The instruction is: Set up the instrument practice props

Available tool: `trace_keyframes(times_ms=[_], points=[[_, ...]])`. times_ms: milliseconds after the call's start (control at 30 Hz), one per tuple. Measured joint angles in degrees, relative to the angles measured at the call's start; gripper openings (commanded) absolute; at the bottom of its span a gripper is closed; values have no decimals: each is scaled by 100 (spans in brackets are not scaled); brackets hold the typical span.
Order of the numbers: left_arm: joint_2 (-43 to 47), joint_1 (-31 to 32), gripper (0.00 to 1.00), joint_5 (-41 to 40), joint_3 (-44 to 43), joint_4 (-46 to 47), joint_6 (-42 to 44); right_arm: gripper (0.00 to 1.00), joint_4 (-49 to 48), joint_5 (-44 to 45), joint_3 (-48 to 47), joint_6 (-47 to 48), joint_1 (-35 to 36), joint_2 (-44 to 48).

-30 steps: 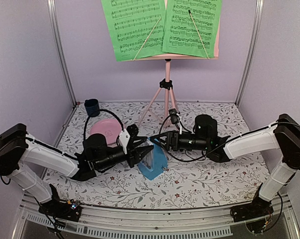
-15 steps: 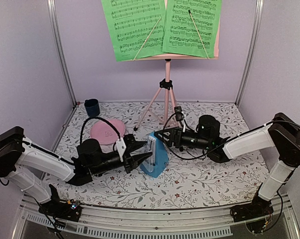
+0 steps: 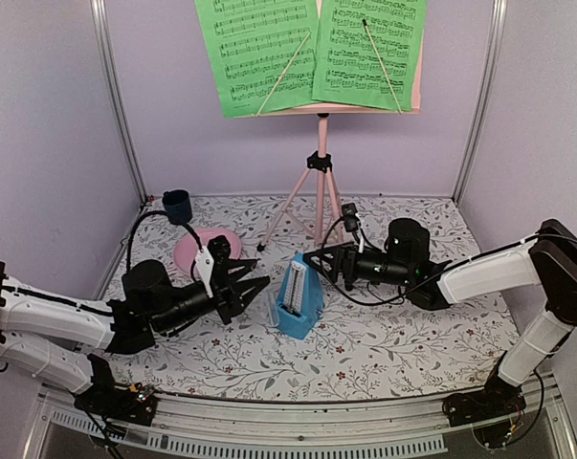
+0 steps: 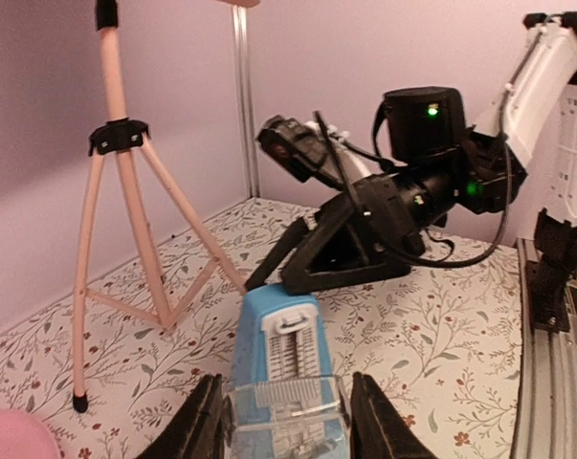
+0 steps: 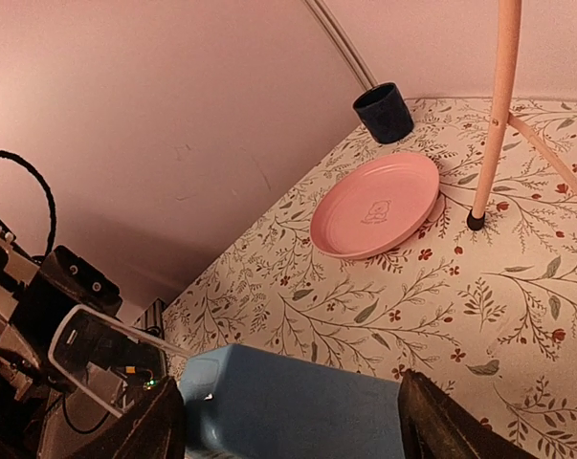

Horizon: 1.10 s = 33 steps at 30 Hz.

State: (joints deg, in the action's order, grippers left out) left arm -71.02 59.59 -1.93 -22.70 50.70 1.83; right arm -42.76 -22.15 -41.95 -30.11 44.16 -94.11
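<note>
The pink tripod music stand [image 3: 319, 182] stands at the back with two green sheet-music pages [image 3: 259, 53] [image 3: 369, 48] on its desk. The blue pyramid metronome [image 3: 296, 301] stands upright on the table between both grippers, its white pendulum face bare in the left wrist view [image 4: 274, 335]. My left gripper [image 3: 259, 287] is a short way left of it and is shut on a clear plastic cover [image 4: 286, 411]. My right gripper [image 3: 312, 258] is open just behind the metronome's top, with the blue body [image 5: 288, 411] between its spread jaws. I cannot tell if they touch it.
A round pink disc [image 3: 200, 247] lies at the back left and a small dark blue cup [image 3: 177, 206] stands in the corner behind it. The stand's legs [image 4: 125, 220] spread over the floral mat behind the metronome. Walls close in the back and both sides.
My left gripper has drawn back to the left, taking the clear cover off the metronome. The right gripper has pulled back slightly. The metronome went from tilted to upright.
</note>
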Motion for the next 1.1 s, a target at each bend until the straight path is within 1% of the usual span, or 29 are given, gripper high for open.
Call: trace_keyframes(times_ms=[133, 200, 333, 467, 633, 733, 1000, 1100], points=[[570, -439, 10, -260, -173, -1163, -721, 81, 398, -4, -22, 125, -11, 199], [691, -704, 10, -407, -409, -1980, -1082, 82, 608, -52, -92, 188, -22, 260], [708, -1119, 11, -503, -796, -3294, -1580, 83, 894, -155, -251, 293, -26, 282], [533, -1521, 11, -431, -1043, -4197, -1899, 86, 1182, -254, -428, 380, -31, 260], [-166, -2085, 10, -103, -1375, -4782, -2092, 91, 1523, -350, -619, 470, -17, 201], [-798, -2358, 10, 118, -1657, -5023, -2133, 94, 1759, -413, -619, 535, 0, 221], [-2079, -2485, 11, 160, -2319, -5180, -2081, 96, 2638, -284, -575, 715, 20, 673], [-2479, -2503, 15, 162, -2457, -5163, -2072, 97, 2758, -240, -498, 717, 20, 966]])
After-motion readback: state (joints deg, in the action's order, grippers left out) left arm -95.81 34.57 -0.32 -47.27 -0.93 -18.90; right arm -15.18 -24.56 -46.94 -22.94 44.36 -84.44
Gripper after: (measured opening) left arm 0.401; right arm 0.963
